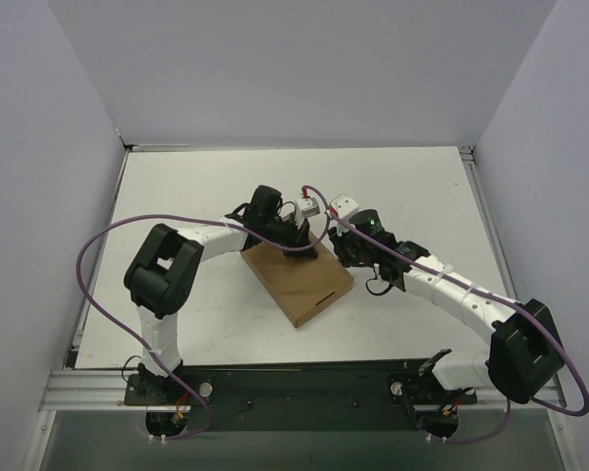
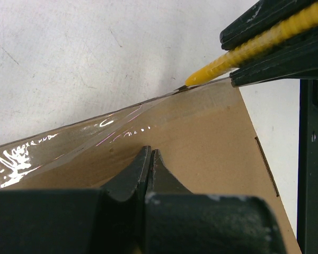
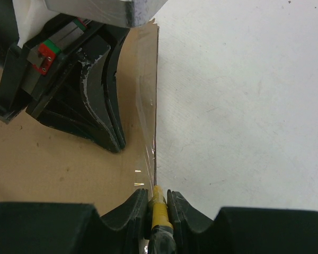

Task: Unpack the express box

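Note:
The express box (image 1: pixel 296 280) is a flat brown cardboard mailer lying closed on the table, with clear tape along its far edge (image 2: pixel 69 145). My left gripper (image 2: pixel 150 153) is shut and empty, its tips pressed down on the box lid (image 3: pixel 114 143). My right gripper (image 3: pixel 158 198) is shut on a yellow utility knife (image 3: pixel 159 209). The knife tip (image 2: pixel 188 84) touches the taped far edge of the box at its corner. In the top view both grippers (image 1: pixel 304 245) meet over the box's far side, the right gripper (image 1: pixel 346 243) beside the corner.
White table (image 1: pixel 412 196) with grey walls around it. Purple cables (image 1: pixel 98 245) loop from both arms. The box lid shows a slot near its front edge (image 1: pixel 324 297). Black rail along the near edge (image 1: pixel 294 383).

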Tool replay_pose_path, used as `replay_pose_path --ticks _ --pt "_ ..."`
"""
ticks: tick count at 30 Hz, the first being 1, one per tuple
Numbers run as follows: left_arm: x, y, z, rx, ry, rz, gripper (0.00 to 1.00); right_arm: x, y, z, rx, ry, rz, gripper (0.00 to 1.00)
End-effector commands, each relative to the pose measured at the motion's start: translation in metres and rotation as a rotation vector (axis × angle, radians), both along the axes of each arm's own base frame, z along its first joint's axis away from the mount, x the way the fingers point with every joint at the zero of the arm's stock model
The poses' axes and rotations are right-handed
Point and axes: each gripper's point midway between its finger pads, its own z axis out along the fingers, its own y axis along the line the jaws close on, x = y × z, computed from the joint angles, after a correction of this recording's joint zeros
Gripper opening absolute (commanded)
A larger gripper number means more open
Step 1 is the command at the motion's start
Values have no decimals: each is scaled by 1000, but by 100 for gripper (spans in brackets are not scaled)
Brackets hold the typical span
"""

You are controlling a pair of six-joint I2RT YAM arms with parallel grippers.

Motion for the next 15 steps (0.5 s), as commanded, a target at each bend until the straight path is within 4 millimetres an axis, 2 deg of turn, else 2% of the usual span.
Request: replay_pose_path --ticks 1,10,15 --pt "-7 17 -41 121 81 35 0 1 2 2 21 -10 4 0" --pt "-7 18 -41 122 79 33 0 10 6 40 106 -86 -24 0" --pt "-8 18 -42 124 79 32 0 9 6 41 112 -82 -27 0"
